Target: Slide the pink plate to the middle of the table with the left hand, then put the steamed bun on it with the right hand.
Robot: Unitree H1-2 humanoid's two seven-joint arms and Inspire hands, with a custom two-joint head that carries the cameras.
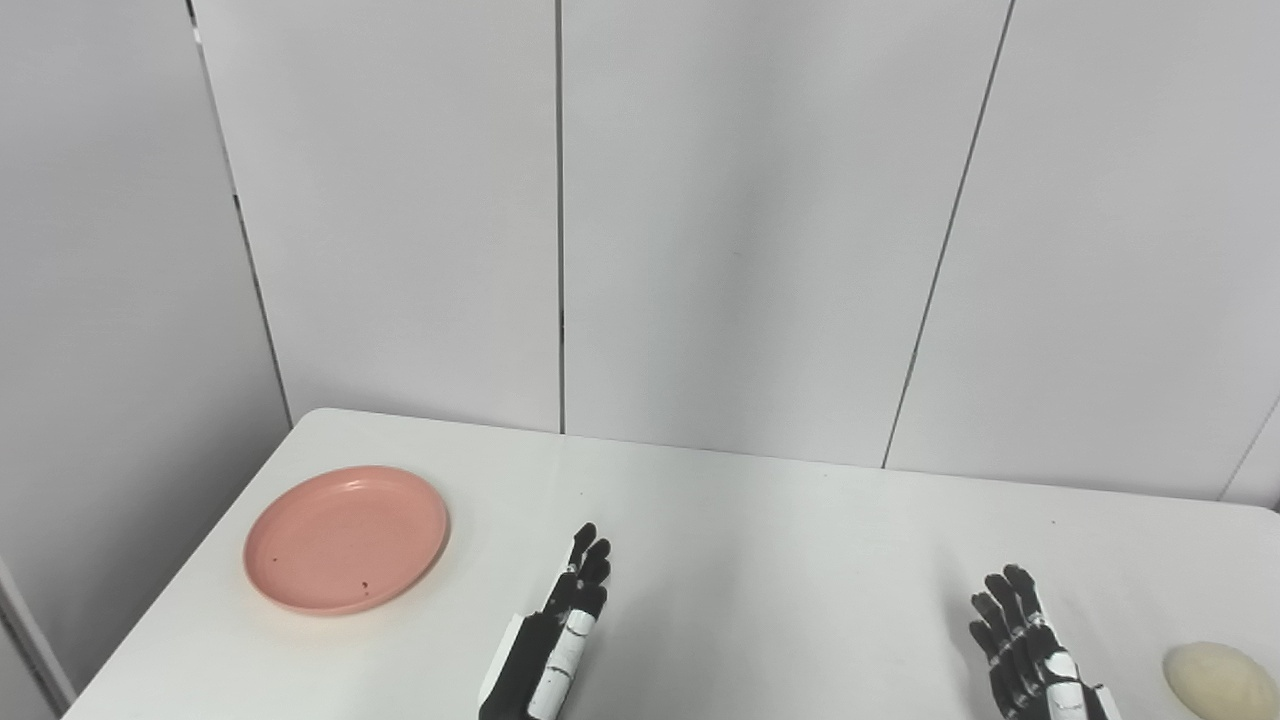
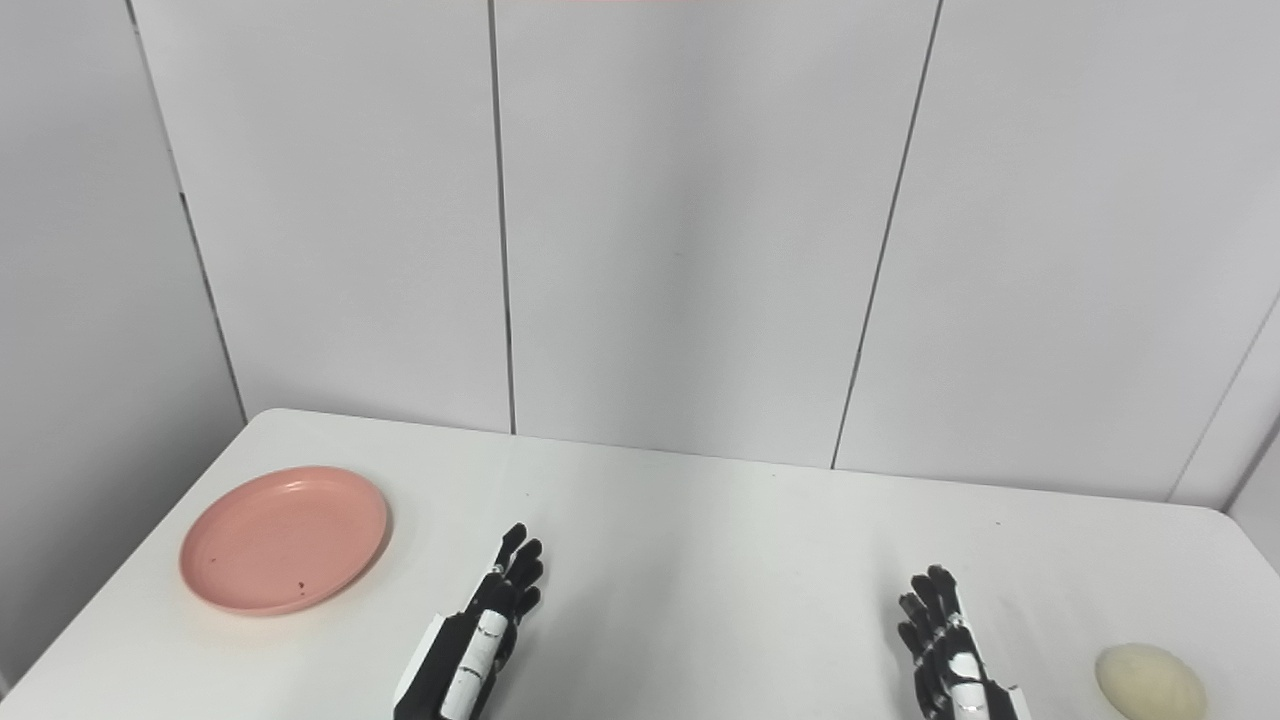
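Best to swing the empty, fingers-extended left robot hand [image 1: 555, 630] leftward onto the pink plate [image 1: 346, 537] at frame's lower left, then drag flat across the tabletop [image 1: 780, 560]; right robot hand [image 1: 1030, 650] open, steamed bun [image 1: 1218, 682] lower right.

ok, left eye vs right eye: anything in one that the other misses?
Left eye only: a strip of floor and a pale upright edge past the table's near left corner; the steamed bun runs into the right picture edge.
Right eye only: the bun whole with bare table beyond it, plus the table's far right corner.
Both: the pink plate, bare but for a few dark specks, at the table's left; the left hand and right hand, both open, holding nothing and touching neither item; the white panelled wall.
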